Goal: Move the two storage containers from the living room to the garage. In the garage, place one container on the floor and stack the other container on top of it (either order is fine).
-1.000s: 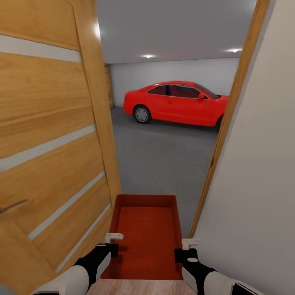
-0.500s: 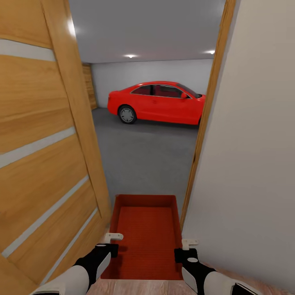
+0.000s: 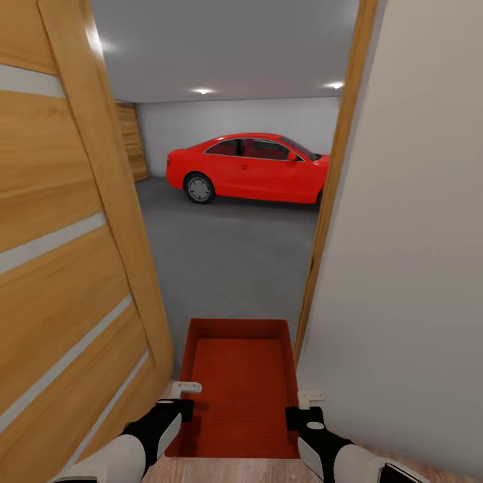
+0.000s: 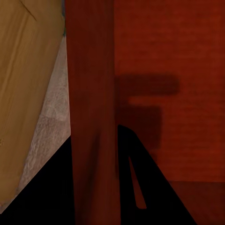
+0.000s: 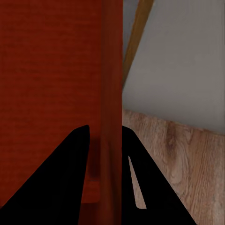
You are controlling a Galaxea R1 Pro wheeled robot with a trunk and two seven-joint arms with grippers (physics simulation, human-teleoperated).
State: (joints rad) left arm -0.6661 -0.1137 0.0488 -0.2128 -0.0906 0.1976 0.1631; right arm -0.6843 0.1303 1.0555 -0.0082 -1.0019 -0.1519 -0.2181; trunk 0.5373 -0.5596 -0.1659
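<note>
Both pincers clamp the bin (image 3: 242, 386) walls — left pincer (image 3: 186, 396), right pincer (image 3: 303, 404). Carry it level, centred between door (image 3: 67, 268) and frame (image 3: 329, 201) — wall side looks tight.

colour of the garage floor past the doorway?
Dark grey, speckled concrete floor, seen best in the head view, beyond the orange-red container.

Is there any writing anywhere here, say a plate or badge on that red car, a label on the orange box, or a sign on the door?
None can be read.
Red car: no plate, badge or lettering shows on its side.
Storage container, held by the left gripper and the right gripper: plain walls and floor, no label.
Wooden door: pale stripes, no sign.
</note>
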